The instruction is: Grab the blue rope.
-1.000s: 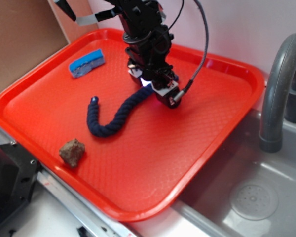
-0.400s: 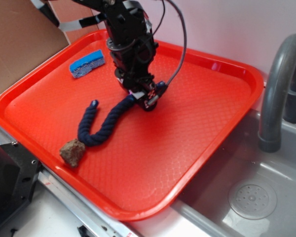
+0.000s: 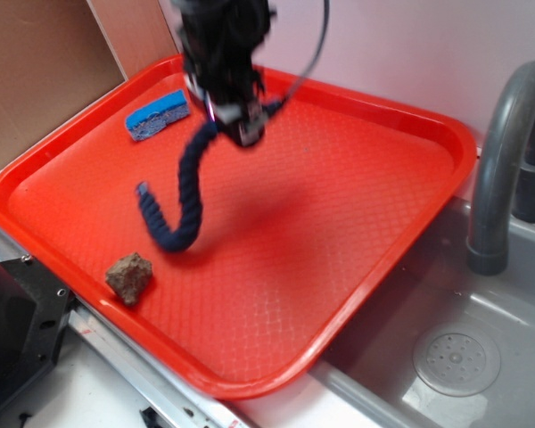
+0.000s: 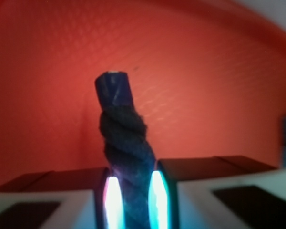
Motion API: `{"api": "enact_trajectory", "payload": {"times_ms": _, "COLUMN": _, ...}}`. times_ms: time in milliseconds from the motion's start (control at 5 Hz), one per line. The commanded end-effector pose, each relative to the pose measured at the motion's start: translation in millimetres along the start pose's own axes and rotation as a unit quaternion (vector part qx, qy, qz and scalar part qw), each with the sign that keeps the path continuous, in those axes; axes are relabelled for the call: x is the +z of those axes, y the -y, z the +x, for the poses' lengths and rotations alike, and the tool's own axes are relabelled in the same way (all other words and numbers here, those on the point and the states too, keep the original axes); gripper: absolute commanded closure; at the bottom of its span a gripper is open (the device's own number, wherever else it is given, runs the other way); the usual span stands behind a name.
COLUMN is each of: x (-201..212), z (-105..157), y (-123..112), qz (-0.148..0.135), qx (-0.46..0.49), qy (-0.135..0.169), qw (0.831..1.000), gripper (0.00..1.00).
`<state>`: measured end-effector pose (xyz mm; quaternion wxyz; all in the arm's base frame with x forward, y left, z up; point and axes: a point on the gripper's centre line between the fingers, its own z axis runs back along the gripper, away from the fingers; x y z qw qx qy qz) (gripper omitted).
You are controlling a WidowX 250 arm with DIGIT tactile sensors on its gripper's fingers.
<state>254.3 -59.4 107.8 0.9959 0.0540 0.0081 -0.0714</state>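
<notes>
One end of the blue rope [image 3: 180,198] is clamped in the tool [image 3: 234,125], and the rest hangs down from it in a loose hook over the red tray [image 3: 357,223]. From where the outside camera stands, the cord runs down and to the left from the tool, bends at the bottom and turns back up, so its free end points upward on the left side. I cannot tell whether the lowest bend is touching the tray or hanging just above it; the picture is blurred there.

The wrist camera shows the grip up close. The tool's [image 4: 134,198] two fingers [image 4: 112,200] press against either side of the rope [image 4: 123,157], glowing pale green and pink where they meet it. A short stub of twisted cord sticks out past them, ending in a smooth, shiny blue cap, with the red tray [image 4: 219,71] behind it.

Near the tray's far left corner lies a small bright blue sponge [image 3: 157,114], just to the left of the arm and apart from the rope. Near the tray's front left edge sits a brown lump [image 3: 129,275] like a stone, close to the rope's lower bend but not touching it.

To the right of the tray is a grey sink [image 3: 455,357] with a round drain, and a curved grey tap [image 3: 504,152] rises at its back. A brown board [image 3: 36,80] leans at the upper left.
</notes>
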Motion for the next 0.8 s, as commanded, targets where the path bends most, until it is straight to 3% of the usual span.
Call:
{"api": "enact_trajectory", "payload": {"times_ms": 0, "x": 112.4, "z": 2.8, "y": -40.9, "qz": 0.011, "qx": 0.074, "qy": 0.061, "qw": 0.995, "gripper": 1.0}}
{"api": "enact_trajectory", "payload": {"times_ms": 200, "x": 140.8, "z": -6.6, "y": -48.2, "qz": -0.003, "qx": 0.067, "qy": 0.071, "qw": 0.995, "gripper": 1.0}}
{"api": "enact_trajectory", "payload": {"times_ms": 600, "x": 144.8, "z": -18.1, "y": -44.0, "qz": 0.017, "qx": 0.019, "qy": 0.074, "qw": 0.997, "gripper": 1.0}}
